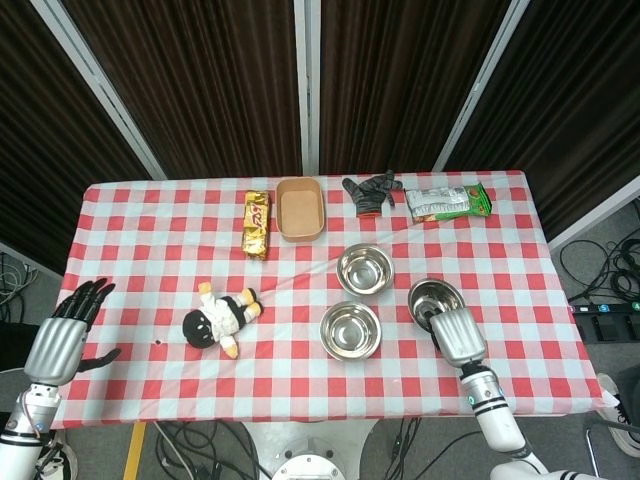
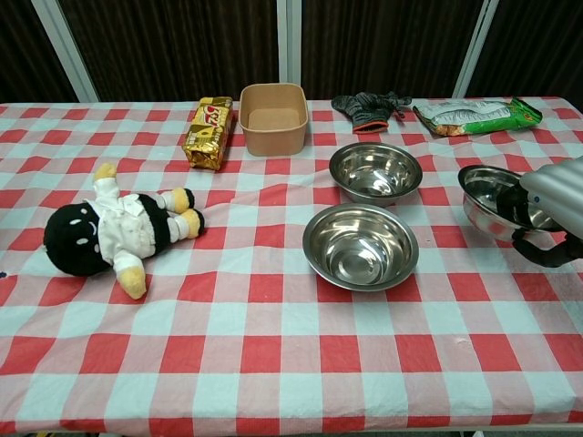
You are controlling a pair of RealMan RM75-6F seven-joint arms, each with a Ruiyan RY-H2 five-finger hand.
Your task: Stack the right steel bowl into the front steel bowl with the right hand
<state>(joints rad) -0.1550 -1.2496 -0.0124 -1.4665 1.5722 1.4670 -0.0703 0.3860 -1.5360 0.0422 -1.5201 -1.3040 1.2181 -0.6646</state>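
Note:
My right hand point(image 1: 456, 336) point(image 2: 552, 205) grips the near rim of the right steel bowl point(image 1: 431, 299) point(image 2: 489, 195) and holds it lifted and tilted above the cloth. The front steel bowl point(image 1: 350, 331) point(image 2: 361, 246) sits upright and empty on the table, to the left of the held bowl. A second steel bowl point(image 1: 365, 268) point(image 2: 374, 172) stands just behind it. My left hand point(image 1: 68, 325) hangs open off the table's left edge, fingers spread, holding nothing.
A black-and-white plush doll point(image 1: 221, 319) point(image 2: 114, 230) lies left of the bowls. Along the back stand a gold snack pack point(image 1: 257, 223) point(image 2: 209, 132), a tan container point(image 1: 300, 209) point(image 2: 272, 117), a dark glove point(image 1: 369, 190) point(image 2: 369, 108) and a green snack bag point(image 1: 447, 202) point(image 2: 477, 116).

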